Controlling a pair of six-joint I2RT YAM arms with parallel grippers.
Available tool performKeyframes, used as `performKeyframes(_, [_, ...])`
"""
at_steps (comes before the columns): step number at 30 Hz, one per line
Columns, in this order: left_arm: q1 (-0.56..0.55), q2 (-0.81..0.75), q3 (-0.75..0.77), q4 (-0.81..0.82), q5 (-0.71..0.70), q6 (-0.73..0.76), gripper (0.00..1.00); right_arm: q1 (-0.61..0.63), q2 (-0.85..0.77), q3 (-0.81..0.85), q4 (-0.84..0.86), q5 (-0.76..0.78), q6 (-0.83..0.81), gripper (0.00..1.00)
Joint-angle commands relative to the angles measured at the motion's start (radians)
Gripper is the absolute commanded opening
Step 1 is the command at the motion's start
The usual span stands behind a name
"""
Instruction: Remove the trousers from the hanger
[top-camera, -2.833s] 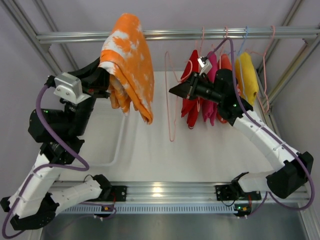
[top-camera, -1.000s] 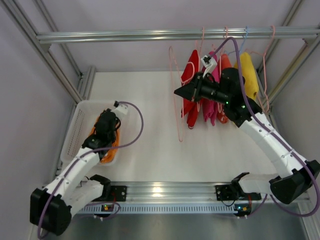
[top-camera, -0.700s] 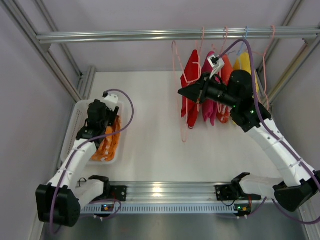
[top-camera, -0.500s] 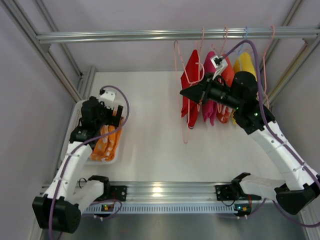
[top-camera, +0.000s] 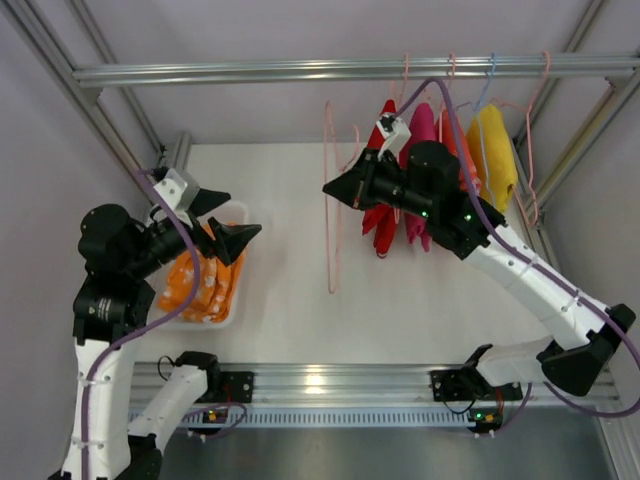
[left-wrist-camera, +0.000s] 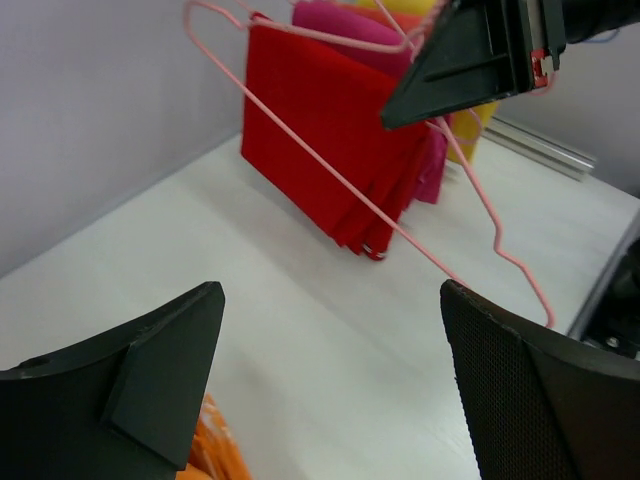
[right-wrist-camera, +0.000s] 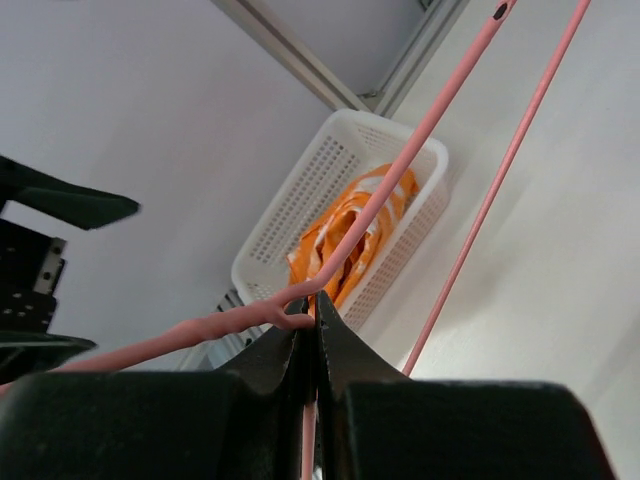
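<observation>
The trousers (top-camera: 197, 287) lie bunched in the one white basket (top-camera: 238, 285), their long axis running along the basket's length, from near edge to far. The left pincer (top-camera: 238, 215) hangs above the basket's far end, spread wide and holding nothing. Seconds ago it held the trousers up high; a second ago it was down inside the basket.

Right of the basket, the right pincer (top-camera: 330, 189) is pressed together on the twisted neck of a bare pink hanger (top-camera: 329, 250). The hanger dangles over the table (top-camera: 280, 300) with its long axis upright, and now hangs nearer the basket than half a second ago.

Farther right of the basket hang red (top-camera: 380, 225), magenta (top-camera: 421, 125), orange and yellow (top-camera: 495, 150) garments, one of each.
</observation>
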Motion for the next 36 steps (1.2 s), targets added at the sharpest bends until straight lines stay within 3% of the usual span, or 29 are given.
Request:
performKeyframes(1, [0.001, 0.05, -0.038, -0.059, 0.165, -0.099, 0.93, 0.087, 0.034, 0.104, 0.01, 0.167, 0.047, 0.0])
performKeyframes(7, [-0.088, 0.127, -0.017, -0.046, 0.083, -0.124, 0.93, 0.146, 0.145, 0.206, -0.021, 0.268, 0.093, 0.0])
performKeyframes(14, [-0.411, 0.174, -0.009, -0.022, -0.131, -0.146, 0.94, 0.197, 0.214, 0.282, -0.036, 0.323, 0.073, 0.0])
performKeyframes(21, [-0.47, 0.227, 0.003, 0.029, -0.41, -0.136, 0.81, 0.218, 0.2, 0.276, -0.024, 0.334, 0.045, 0.0])
performKeyframes(27, [-0.485, 0.25, 0.011, 0.051, -0.488, -0.119, 0.67, 0.218, 0.192, 0.253, -0.001, 0.305, 0.056, 0.0])
performKeyframes(31, [-0.488, 0.265, 0.029, 0.054, -0.485, -0.11, 0.44, 0.218, 0.197, 0.252, 0.0, 0.294, 0.056, 0.0])
performKeyframes(32, [-0.488, 0.265, 0.032, 0.054, -0.485, -0.11, 0.32, 0.218, 0.198, 0.252, 0.0, 0.294, 0.055, 0.0])
performKeyframes(34, [-0.488, 0.264, 0.038, 0.054, -0.475, -0.116, 0.21, 0.217, 0.195, 0.247, 0.002, 0.293, 0.052, 0.0])
performKeyframes(35, [-0.49, 0.262, 0.038, 0.055, -0.462, -0.123, 0.07, 0.217, 0.194, 0.244, 0.004, 0.293, 0.052, 0.0])
performKeyframes(36, [-0.491, 0.256, 0.037, 0.06, -0.456, -0.131, 0.0, 0.217, 0.191, 0.244, 0.005, 0.288, 0.05, 0.0])
